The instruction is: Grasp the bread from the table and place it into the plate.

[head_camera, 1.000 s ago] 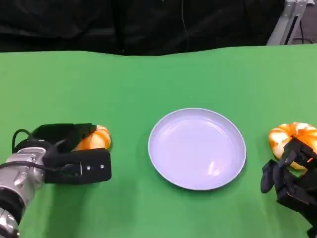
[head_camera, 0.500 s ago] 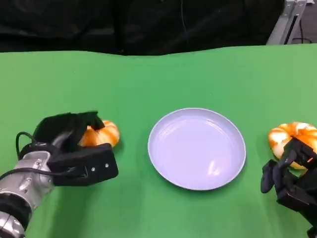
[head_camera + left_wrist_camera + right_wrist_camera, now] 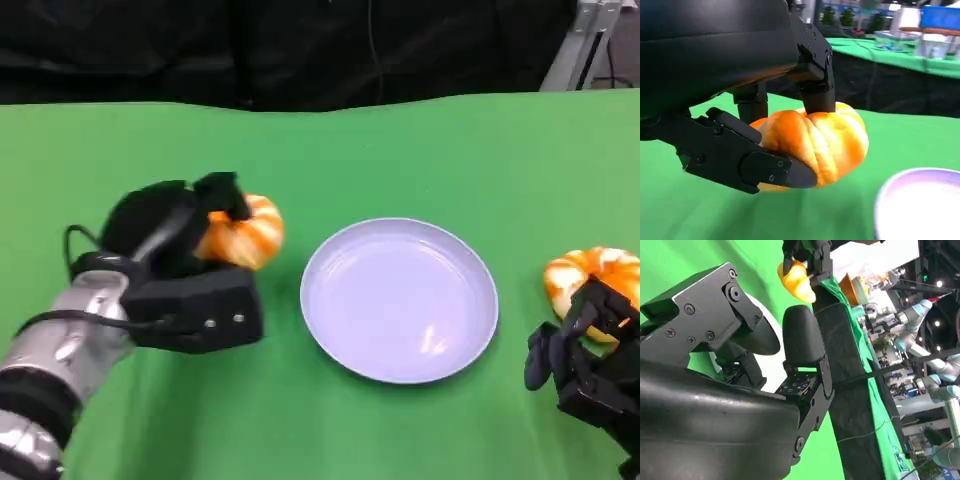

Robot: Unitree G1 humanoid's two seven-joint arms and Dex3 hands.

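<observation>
Gripping a round orange-and-white bread roll (image 3: 245, 232) between its black fingers (image 3: 770, 170), the left hand (image 3: 175, 270) holds it above the green tabletop (image 3: 400, 150), just left of the pale lavender round plate (image 3: 399, 300); the right hand (image 3: 580, 365) sits beside a second orange roll (image 3: 590, 275), fingers closed, holding nothing.

No text, label, brand, number or sign can be read anywhere.

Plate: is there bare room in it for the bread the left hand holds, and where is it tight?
The plate is bare across. Open green cloth lies behind it. It is crowded at the right edge, where the second bread sits against the right hand.
</observation>
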